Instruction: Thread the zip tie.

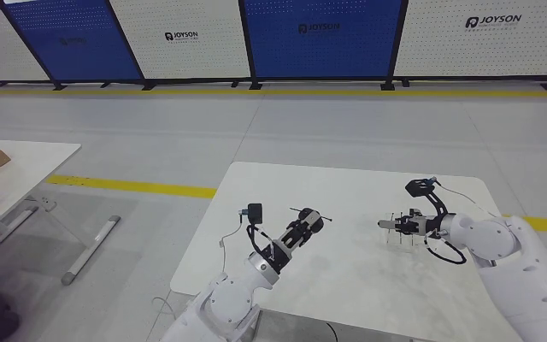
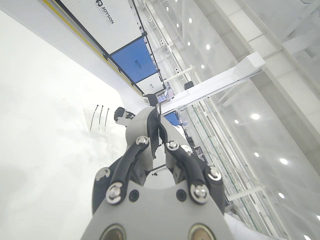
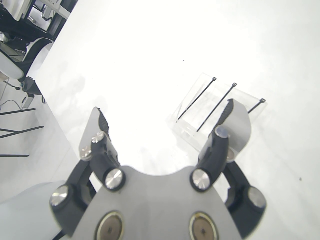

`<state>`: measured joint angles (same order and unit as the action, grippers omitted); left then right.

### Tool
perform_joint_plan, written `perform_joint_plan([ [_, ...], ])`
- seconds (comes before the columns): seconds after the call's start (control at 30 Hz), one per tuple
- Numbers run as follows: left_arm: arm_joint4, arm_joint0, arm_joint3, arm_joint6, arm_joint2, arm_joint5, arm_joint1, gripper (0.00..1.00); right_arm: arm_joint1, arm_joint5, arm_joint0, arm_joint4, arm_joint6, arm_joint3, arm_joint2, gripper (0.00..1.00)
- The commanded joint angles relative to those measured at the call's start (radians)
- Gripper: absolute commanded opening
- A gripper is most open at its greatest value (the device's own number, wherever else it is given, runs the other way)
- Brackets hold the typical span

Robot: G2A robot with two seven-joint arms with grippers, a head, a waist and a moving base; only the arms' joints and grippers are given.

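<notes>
Left gripper (image 2: 157, 118) clenched on a thin black zip tie (image 1: 295, 209), right gripper (image 3: 164, 105) spread open beside the clear plastic rack (image 3: 186, 128): line tail to head squarely before you push.

My left gripper (image 2: 157, 118) is pinched on a zip tie (image 2: 159, 108). My wrist camera sees it nearly end-on, so I see just a thin black bit poking out. One finger (image 3: 237, 121) of my right gripper (image 3: 163, 106) covers most of the third tie (image 3: 258, 103) on the clear stand (image 3: 192, 101). From above, the ties (image 1: 402, 229) there are small, but I can count three.
</notes>
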<state>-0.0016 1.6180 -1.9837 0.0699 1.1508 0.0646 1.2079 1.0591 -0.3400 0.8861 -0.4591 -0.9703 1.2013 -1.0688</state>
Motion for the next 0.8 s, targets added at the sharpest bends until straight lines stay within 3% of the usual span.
perform_joint_plan([
  [0.0, 0.0, 0.0, -0.001, 0.0, 0.0, 0.0, 0.0, 0.0, 0.0, 0.0, 0.0, 0.0, 0.0, 0.0, 0.0, 1.0],
  [0.3, -0.014, -0.003, 0.0, 0.005, -0.006, 0.003, 0.001, 0.0, 0.0, 0.0, 0.0, 0.0, 0.0, 0.0, 0.0, 1.0],
  [0.4, -0.023, 0.006, -0.039, 0.002, -0.008, 0.03, 0.002, 0.0, 0.0, 0.0, 0.0, 0.0, 0.0, 0.0, 0.0, 1.0],
  [0.6, -0.017, 0.046, -0.158, 0.006, 0.007, 0.059, -0.003, 0.0, 0.0, 0.0, 0.0, 0.0, 0.0, 0.0, 0.0, 1.0],
  [0.77, -0.01, 0.06, -0.174, -0.013, 0.018, 0.051, -0.003, 0.0, 0.0, 0.0, 0.0, 0.0, 0.0, 0.0, 0.0, 1.0],
])
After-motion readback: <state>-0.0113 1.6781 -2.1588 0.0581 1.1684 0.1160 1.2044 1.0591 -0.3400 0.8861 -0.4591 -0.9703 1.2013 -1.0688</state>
